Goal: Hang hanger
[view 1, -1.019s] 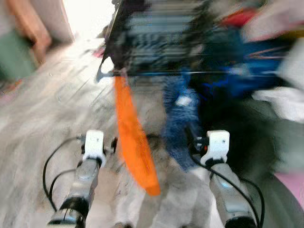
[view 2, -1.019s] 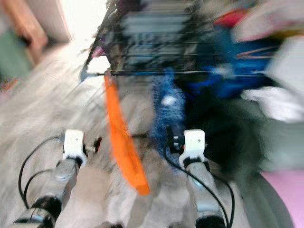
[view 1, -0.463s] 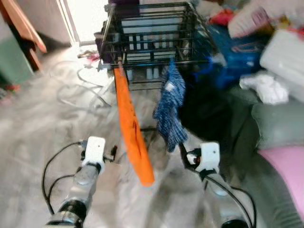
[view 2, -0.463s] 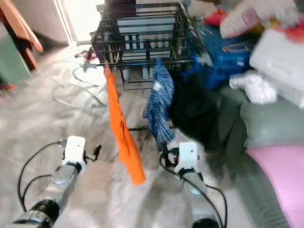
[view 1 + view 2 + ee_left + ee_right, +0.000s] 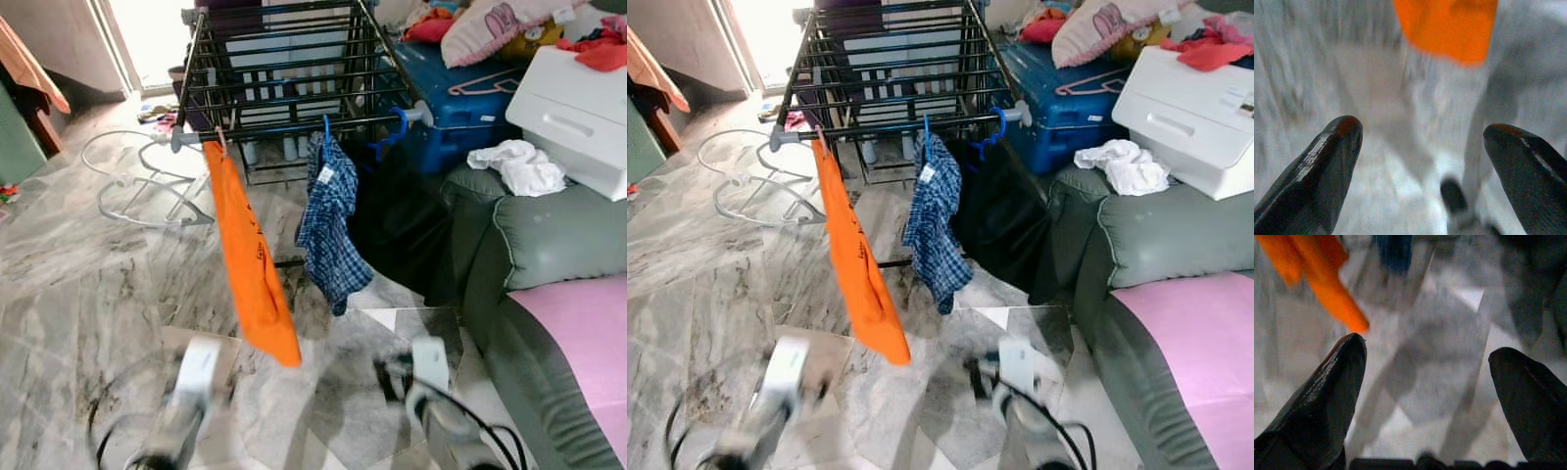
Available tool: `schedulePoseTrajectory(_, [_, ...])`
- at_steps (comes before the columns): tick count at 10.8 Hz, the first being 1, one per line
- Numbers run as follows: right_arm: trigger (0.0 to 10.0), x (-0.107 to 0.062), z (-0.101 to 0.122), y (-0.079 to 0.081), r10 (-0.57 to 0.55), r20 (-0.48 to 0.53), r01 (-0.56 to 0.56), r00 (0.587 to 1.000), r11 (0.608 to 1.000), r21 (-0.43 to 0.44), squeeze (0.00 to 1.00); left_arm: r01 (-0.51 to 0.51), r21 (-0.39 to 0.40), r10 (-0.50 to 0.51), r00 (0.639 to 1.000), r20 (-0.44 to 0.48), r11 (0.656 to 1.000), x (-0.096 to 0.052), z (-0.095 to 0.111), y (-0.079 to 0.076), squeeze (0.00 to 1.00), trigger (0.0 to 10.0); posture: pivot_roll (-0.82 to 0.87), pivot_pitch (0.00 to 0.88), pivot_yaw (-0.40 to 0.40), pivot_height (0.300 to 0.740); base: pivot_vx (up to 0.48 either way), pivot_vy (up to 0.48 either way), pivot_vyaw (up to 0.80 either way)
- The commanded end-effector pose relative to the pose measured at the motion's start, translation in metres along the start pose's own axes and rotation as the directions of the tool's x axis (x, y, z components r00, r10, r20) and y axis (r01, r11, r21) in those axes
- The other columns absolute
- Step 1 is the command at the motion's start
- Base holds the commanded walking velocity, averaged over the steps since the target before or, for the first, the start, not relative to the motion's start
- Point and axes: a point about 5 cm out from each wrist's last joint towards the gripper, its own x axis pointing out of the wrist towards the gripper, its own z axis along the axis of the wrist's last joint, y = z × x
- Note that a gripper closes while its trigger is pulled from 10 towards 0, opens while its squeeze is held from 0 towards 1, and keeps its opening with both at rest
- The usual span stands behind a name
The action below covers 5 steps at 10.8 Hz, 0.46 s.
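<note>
A blue hanger (image 5: 326,130) hangs on the front rail of a black drying rack (image 5: 284,69), carrying a blue checked shirt (image 5: 331,223). Just beside it on the same rail, a blue hanger (image 5: 389,132) carrying a black garment hooks near the rail's right end. Toward the rail's left end a long orange cloth (image 5: 250,259) is pegged and droops down above the grey marble floor (image 5: 88,264). The black garment (image 5: 397,220) hangs behind the shirt. A white tubular frame stands on the floor to the left of the rack.

To the right stand a blue suitcase (image 5: 460,93), a white box (image 5: 573,98) and a grey sofa (image 5: 549,245) with a pink cushion (image 5: 588,333) and a crumpled white cloth (image 5: 517,164).

The left gripper (image 5: 1422,147) hangs low over the floor, its fingers spread wide and holding nothing, the orange cloth's end ahead of it. The right gripper (image 5: 1427,377) is likewise low, wide apart and empty. Both arms are blurred in the head views.
</note>
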Motion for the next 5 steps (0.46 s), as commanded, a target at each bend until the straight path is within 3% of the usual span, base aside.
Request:
schedulePoseTrajectory(1, [10.0,0.002,-0.004,0.009,0.040,-0.046,-0.040,0.998,0.999,0.001,0.00,-0.025,0.004,0.025,0.999,-0.045,1.000,-0.002,-0.009,0.007,0.00,10.0,-0.24,0.000,0.043,0.740,0.000,0.000,0.00])
schedulePoseTrajectory(2, [10.0,0.001,-0.010,0.009,0.035,-0.075,-0.031,0.997,0.998,0.053,0.00,-0.023,-0.009,0.022,0.999,-0.040,1.000,-0.002,-0.010,0.007,0.00,10.0,-0.23,0.000,0.034,0.740,0.000,0.000,0.00])
schedulePoseTrajectory(3, [10.0,0.000,-0.014,0.008,0.040,-0.095,-0.032,0.995,0.996,0.084,0.00,-0.025,-0.024,0.024,0.999,-0.048,0.999,-0.002,-0.011,0.007,0.00,10.0,-0.23,0.000,0.031,0.740,0.000,0.000,0.80])
schedulePoseTrajectory(5, [10.0,-0.001,-0.020,0.008,0.054,-0.140,-0.049,0.989,0.998,0.045,0.00,-0.034,-0.044,0.031,0.997,-0.073,0.998,-0.003,-0.015,0.009,0.00,10.0,-0.22,0.000,0.035,0.740,0.000,0.000,0.80])
